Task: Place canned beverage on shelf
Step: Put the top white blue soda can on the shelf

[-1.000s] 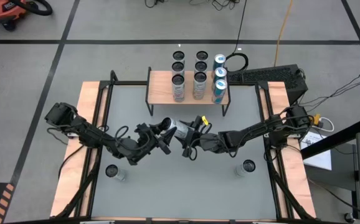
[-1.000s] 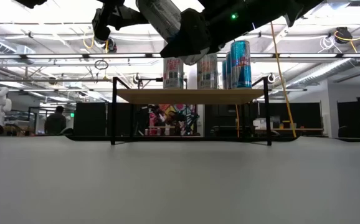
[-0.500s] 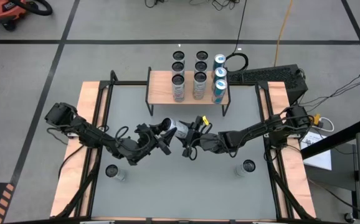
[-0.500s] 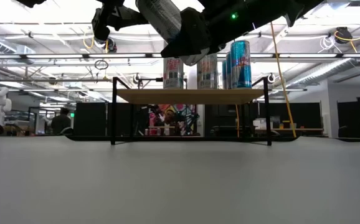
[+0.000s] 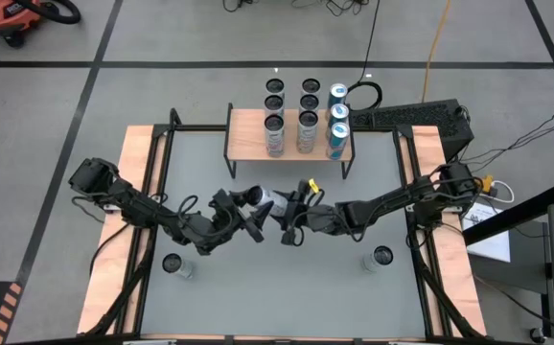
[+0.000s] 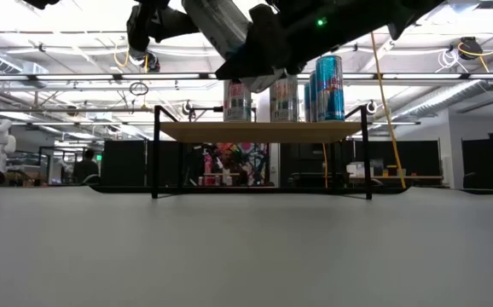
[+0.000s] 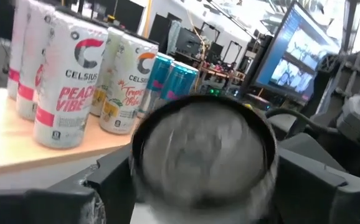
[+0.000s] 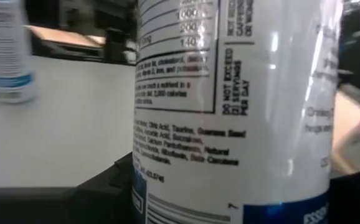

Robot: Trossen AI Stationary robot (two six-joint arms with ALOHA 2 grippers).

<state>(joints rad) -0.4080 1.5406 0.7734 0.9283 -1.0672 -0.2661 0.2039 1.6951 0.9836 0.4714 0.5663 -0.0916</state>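
A silver canned beverage [image 5: 277, 199] hangs tilted in the air over the middle of the table, between my two grippers. My right gripper [image 5: 290, 207] reaches in from the table's right and is shut on the can [image 8: 230, 112]. My left gripper [image 5: 250, 213] faces the can's round end [image 7: 202, 152] from the left. It is open, with one finger on either side of that end. The shelf [image 5: 248, 129] stands at the table's far edge with several cans [image 5: 306, 125] upright on its wood top [image 6: 259, 130]. My right gripper pinches the can's printed side wall [image 8: 186, 155] between its two fingers, which come roughly level from the table's right and lie across the can. The can is clear of the table and tilted, with its free end [image 6: 217, 17] pointing up and toward my left gripper.
Two more cans stand upright on the grey table, one near left [image 5: 174, 264] and one near right [image 5: 380, 257]. The table has wooden side rails [image 5: 114, 240]. A keyboard [image 5: 421, 115] lies beyond the table's right side.
The fingers of my left gripper have spread wider around the can's end, and its wrist has rolled a little. The can stays in the air in my right gripper. Both arms have kept their place.
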